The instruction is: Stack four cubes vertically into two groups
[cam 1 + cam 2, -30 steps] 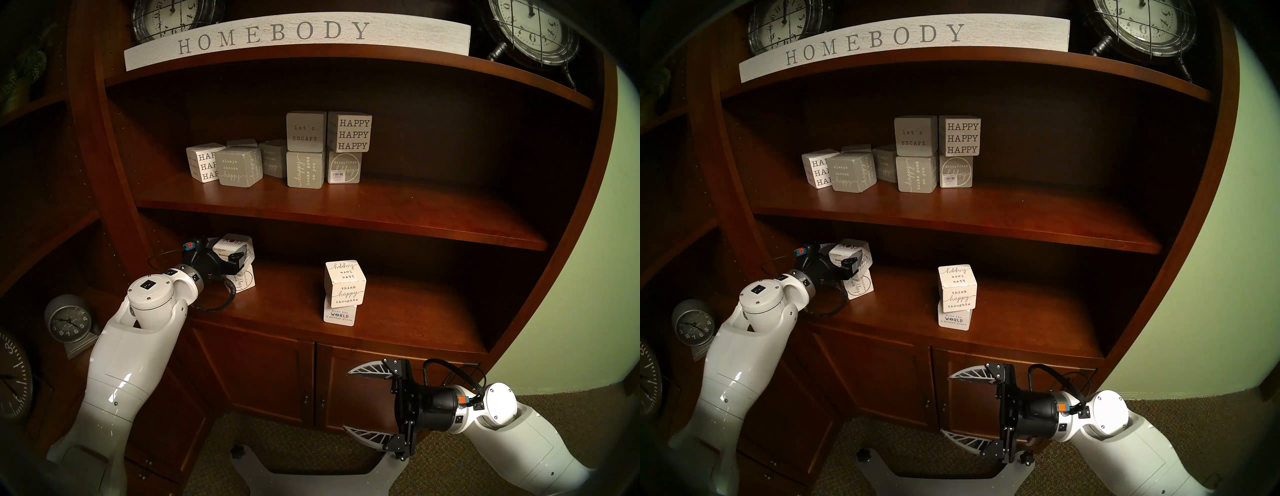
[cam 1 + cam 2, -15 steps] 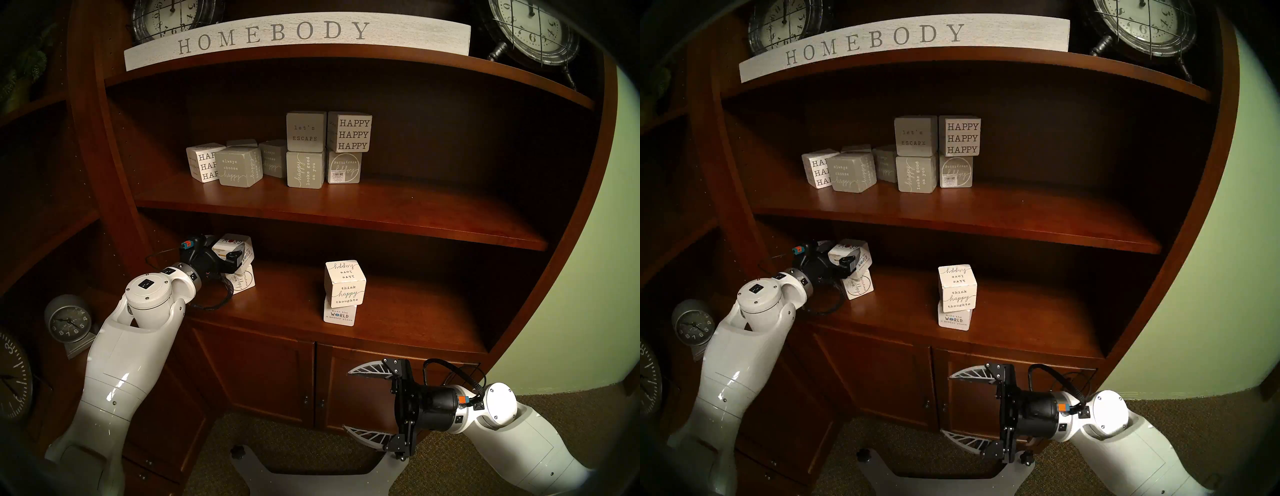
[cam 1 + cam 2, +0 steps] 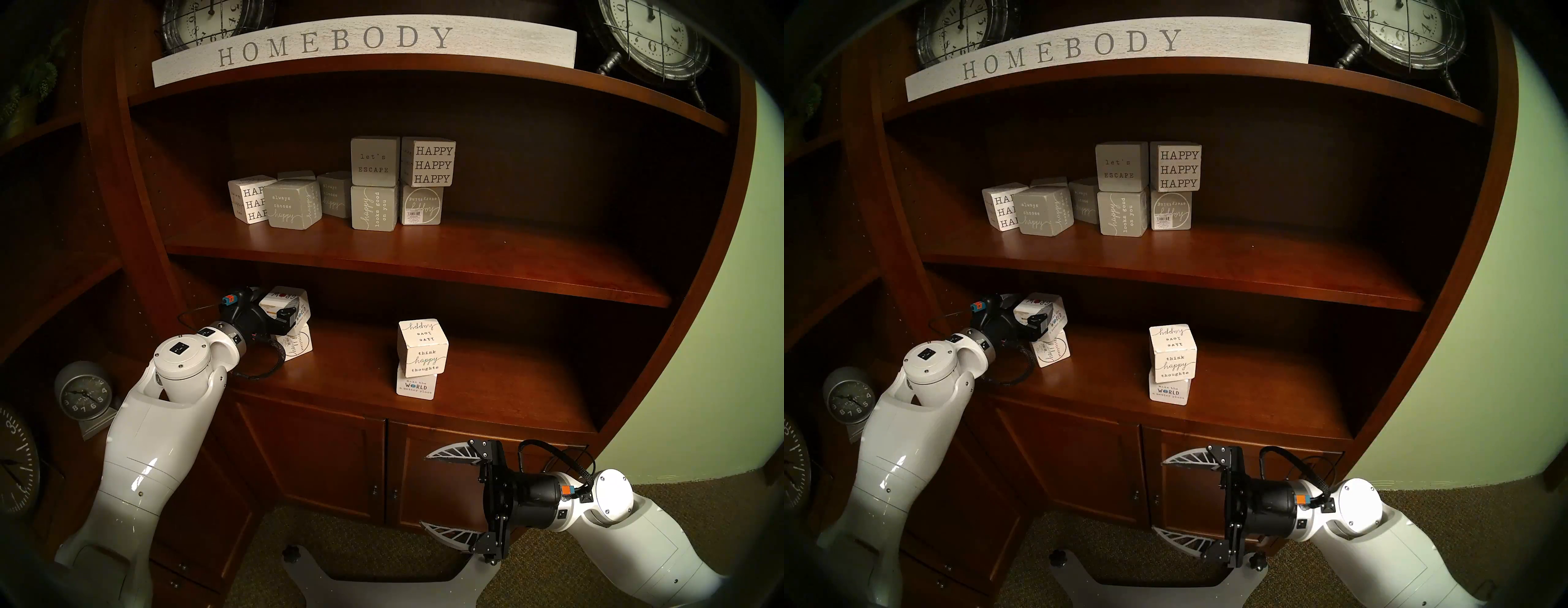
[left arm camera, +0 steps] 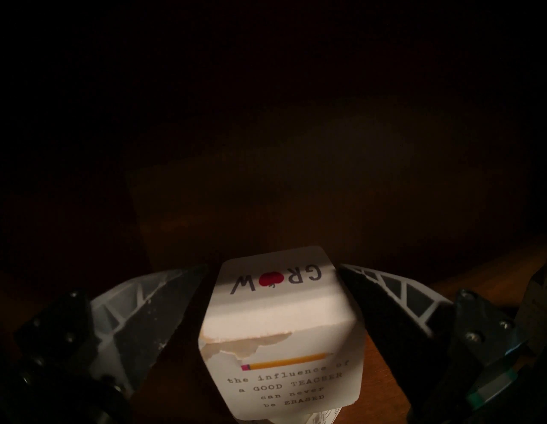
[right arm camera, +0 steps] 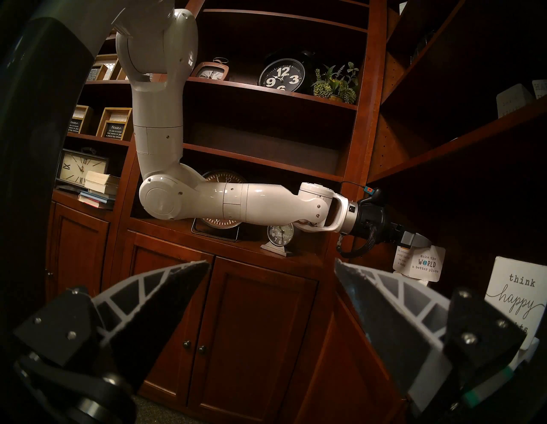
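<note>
Your left gripper [image 4: 273, 268] straddles the white "GROW" cube [image 4: 279, 331] on the lower shelf's [image 3: 488, 382] left end.
Its fingers stand spread beside that cube, which sits on another white cube [image 3: 299, 346]; the second stack [image 3: 420, 361] stands right; your right gripper [image 3: 428, 490] hangs open, empty, near the cabinet doors [image 3: 322, 458].

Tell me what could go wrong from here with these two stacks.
1. The open left gripper straddles the GROW cube, with one finger very close to its side. Pulling back could drag it off the circled happy cube beneath.
2. The think happy thoughts cube sits twisted and overhanging on the make the WORLD cube. A bump to the shelf might topple it.
</note>
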{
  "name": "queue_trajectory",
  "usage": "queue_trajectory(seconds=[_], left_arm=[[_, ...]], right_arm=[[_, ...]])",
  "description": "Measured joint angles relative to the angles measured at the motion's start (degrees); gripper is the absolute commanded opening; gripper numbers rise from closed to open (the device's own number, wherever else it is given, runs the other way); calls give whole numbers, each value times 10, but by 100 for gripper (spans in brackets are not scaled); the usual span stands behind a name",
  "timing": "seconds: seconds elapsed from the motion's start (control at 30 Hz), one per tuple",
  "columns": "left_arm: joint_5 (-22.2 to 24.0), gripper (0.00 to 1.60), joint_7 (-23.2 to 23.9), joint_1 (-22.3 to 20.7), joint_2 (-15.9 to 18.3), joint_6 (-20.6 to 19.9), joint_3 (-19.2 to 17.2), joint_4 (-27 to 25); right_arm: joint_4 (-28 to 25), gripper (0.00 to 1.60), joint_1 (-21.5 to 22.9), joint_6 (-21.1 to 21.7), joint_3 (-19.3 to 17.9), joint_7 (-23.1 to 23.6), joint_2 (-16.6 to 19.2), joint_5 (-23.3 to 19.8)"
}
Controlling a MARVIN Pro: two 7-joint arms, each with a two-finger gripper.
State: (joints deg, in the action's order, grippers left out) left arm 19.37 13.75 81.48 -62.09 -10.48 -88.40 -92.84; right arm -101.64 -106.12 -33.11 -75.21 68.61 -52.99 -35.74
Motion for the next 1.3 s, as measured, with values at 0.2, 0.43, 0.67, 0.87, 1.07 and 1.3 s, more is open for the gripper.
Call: queue_trajectory(seconds=[0.2, 0.43, 0.67, 0.87, 1.07, 1.3], left_arm=[[5, 160, 4, 3, 0, 2, -4, -11], [9, 160, 3, 14, 1, 2, -13, -32], [11, 160, -5, 44, 6, 1, -26, -75], [13, 160, -12, 78, 11, 0, -41, -113], [15, 160, -16, 105, 14, -1, -51, -128], [12, 160, -24, 126, 16, -2, -53, -130]], right_arm=[[0, 160, 0, 0, 0, 1, -1, 0], [0, 160, 0, 1, -1, 1, -1, 1], [0, 160, -1, 1, -2, 2, -2, 1], [0, 160, -1, 1, -3, 3, -3, 1], [0, 160, -1, 2, -3, 3, -3, 1], [0, 160, -1, 2, -4, 4, -4, 1]])
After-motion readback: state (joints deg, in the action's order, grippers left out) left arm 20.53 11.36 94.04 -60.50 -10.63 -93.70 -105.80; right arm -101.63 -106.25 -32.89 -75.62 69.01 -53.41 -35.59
